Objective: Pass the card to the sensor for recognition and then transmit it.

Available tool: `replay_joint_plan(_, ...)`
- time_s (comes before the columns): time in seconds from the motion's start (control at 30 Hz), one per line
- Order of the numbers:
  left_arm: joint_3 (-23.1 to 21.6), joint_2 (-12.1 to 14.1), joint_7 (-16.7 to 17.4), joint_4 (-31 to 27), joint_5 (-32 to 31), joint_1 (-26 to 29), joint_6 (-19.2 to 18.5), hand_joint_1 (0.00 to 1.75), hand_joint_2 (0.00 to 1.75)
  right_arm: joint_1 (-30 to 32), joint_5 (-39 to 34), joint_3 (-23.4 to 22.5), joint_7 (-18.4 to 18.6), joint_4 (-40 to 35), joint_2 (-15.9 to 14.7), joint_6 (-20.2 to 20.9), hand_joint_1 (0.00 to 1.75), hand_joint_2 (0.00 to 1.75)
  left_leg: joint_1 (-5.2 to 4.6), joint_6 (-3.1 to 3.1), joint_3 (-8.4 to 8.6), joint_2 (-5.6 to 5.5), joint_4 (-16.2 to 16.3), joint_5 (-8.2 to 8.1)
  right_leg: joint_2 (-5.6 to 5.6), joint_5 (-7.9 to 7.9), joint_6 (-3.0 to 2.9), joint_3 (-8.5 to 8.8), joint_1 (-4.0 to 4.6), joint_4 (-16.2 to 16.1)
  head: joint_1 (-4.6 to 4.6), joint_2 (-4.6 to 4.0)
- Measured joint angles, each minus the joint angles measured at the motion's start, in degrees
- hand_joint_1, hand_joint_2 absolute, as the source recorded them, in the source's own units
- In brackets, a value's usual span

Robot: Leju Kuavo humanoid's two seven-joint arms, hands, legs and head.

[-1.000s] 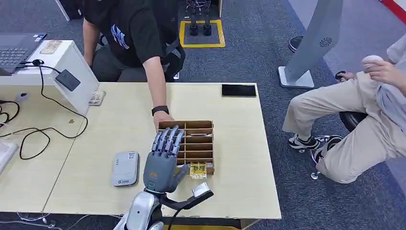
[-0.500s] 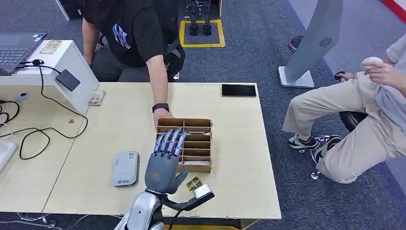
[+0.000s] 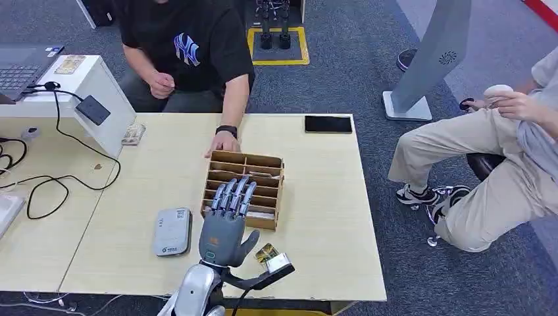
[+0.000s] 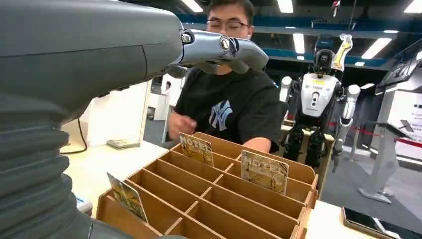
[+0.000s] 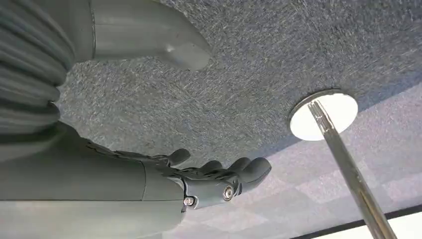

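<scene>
My left hand (image 3: 226, 225) hovers open above the table, its fingers stretched over the near edge of a wooden slotted card box (image 3: 255, 172). A small gold card (image 3: 266, 252) lies on the table just beside the thumb, not gripped. In the left wrist view the fingers (image 4: 219, 49) reach above the box (image 4: 224, 209), where cards stand upright in the slots (image 4: 196, 148) (image 4: 264, 172) (image 4: 127, 196). A grey card sensor (image 3: 172, 232) lies flat to the left of the hand. My right hand (image 5: 199, 181) hangs over grey carpet with nothing in it.
A person in a black shirt sits across the table, one hand (image 3: 222, 141) on the box's far corner. A black phone (image 3: 328, 124) lies at the far edge. A white stand (image 3: 99, 85) with cables is at the left. Another person (image 3: 500, 151) sits at the right.
The person has slid the box away from me, to the left, and turned it. The gold card that stood in its nearest slot now lies on the table by my thumb. My left hand stayed.
</scene>
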Motion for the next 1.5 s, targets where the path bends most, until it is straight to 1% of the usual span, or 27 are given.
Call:
replay_joint_plan(0.23, 0.0, 0.0, 0.2, 0.0, 0.7, 0.1, 0.0, 0.00, 1.75, -0.1, 0.3, 0.0, -0.1, 0.3, 0.0, 0.0, 0.00, 1.75, 0.00, 0.00, 0.00, 0.00, 0.0, 0.00, 0.00, 0.00, 0.00, 0.00, 0.00, 0.0, 0.00, 0.00)
replay_joint_plan(0.43, 1.0, 0.0, 1.7, 0.0, 1.0, 0.2, -0.3, 0.00, 1.75, -0.1, 0.5, 0.0, 0.2, 0.3, 0.0, 0.0, 0.00, 1.75, 0.00, 0.00, 0.00, 0.00, 0.0, 0.00, 0.00, 0.00, 0.00, 0.00, 0.00, 0.0, 0.00, 0.00)
replay_joint_plan(0.77, 1.6, 0.0, 1.9, 0.0, 1.0, 0.2, -0.3, 0.00, 1.75, -0.1, 1.0, 0.0, 0.2, 0.3, 0.0, 0.0, 0.00, 1.75, 0.00, 0.00, 0.00, 0.00, 0.0, 0.00, 0.00, 0.00, 0.00, 0.00, 0.00, 0.0, 0.02, 0.00)
replay_joint_plan(0.83, 1.8, 0.0, 2.7, 0.0, 0.4, 0.2, -0.5, 0.00, 1.75, -0.1, 1.0, 0.0, 0.2, 0.3, 0.0, 0.0, 0.00, 1.75, 0.00, 0.00, 0.00, 0.00, 0.0, 0.00, 0.00, 0.00, 0.00, 0.00, 0.00, 0.0, 0.02, 0.00)
replay_joint_plan(0.93, 3.1, -0.2, 4.5, 0.4, -0.9, 0.1, -0.9, 0.00, 1.75, -0.1, 1.9, 0.0, 0.9, 0.3, 0.0, 0.0, 0.00, 1.75, 0.00, 0.00, 0.00, 0.01, 0.0, 0.00, 0.01, 0.00, 0.00, -0.01, 0.00, 0.0, 0.02, 0.00)
replay_joint_plan(1.0, 4.3, -0.2, 5.1, 0.6, -1.3, 0.0, -1.2, 0.00, 1.75, -0.1, 2.2, 0.0, 0.7, 0.3, 0.0, 0.0, 0.00, 1.75, 0.00, 0.00, 0.01, 0.01, 0.0, 0.00, 0.01, 0.00, 0.00, -0.01, 0.00, 0.0, 0.00, 0.00)
replay_joint_plan(1.17, 6.8, -0.8, 4.7, 1.7, -1.1, -0.4, -1.0, 0.00, 1.75, -0.1, 2.5, 0.0, 0.9, 0.4, 0.0, 0.0, 0.00, 1.75, 0.00, 0.00, 0.00, 0.00, 0.0, 0.00, 0.01, 0.00, 0.00, -0.01, 0.00, 0.0, 0.02, 0.00)
replay_joint_plan(1.27, 7.2, -1.0, 4.6, 2.3, -0.9, -0.5, -0.7, 0.00, 1.75, -0.2, 2.7, 0.0, 0.8, 0.5, 0.0, 0.0, 0.00, 1.75, 0.00, 0.00, 0.00, 0.00, 0.0, 0.00, 0.01, 0.00, 0.00, -0.01, 0.00, 0.0, 0.02, 0.00)
replay_joint_plan(1.3, 7.3, -1.1, 4.8, 2.6, -1.0, -0.5, -0.6, 0.00, 1.75, -0.2, 2.7, 0.0, 0.6, 0.6, 0.0, 0.0, 0.00, 1.75, 0.00, 0.00, -0.01, 0.00, 0.0, 0.00, 0.01, 0.00, 0.00, -0.01, 0.00, 0.0, 0.02, 0.00)
replay_joint_plan(1.33, 7.6, -1.1, 5.6, 2.9, -1.7, -0.6, -0.5, 0.00, 1.75, -0.2, 2.6, 0.0, 0.3, 0.7, 0.0, 0.0, 0.00, 1.75, 0.00, 0.00, -0.01, 0.00, 0.0, 0.00, 0.01, 0.00, 0.00, -0.01, 0.00, 0.0, 0.02, 0.00)
replay_joint_plan(1.4, 8.4, -1.2, 7.4, 4.3, -2.2, -1.3, -0.1, 0.00, 1.75, -0.3, 3.3, 0.0, 0.3, 0.9, 0.0, 0.0, 0.00, 1.75, 0.00, 0.00, 0.00, 0.00, 0.0, 0.00, 0.01, 0.00, 0.00, 0.00, 0.00, 0.0, 0.02, 0.00)
replay_joint_plan(1.5, 10.6, -1.5, 7.7, 7.3, -1.3, -2.6, 1.1, 0.00, 1.75, -0.4, 4.2, 0.0, 0.2, 1.4, -0.1, 0.0, 0.00, 1.75, 0.00, 0.00, 0.01, 0.01, 0.0, 0.01, 0.01, 0.00, 0.00, 0.00, 0.00, 0.0, 0.00, 0.00)
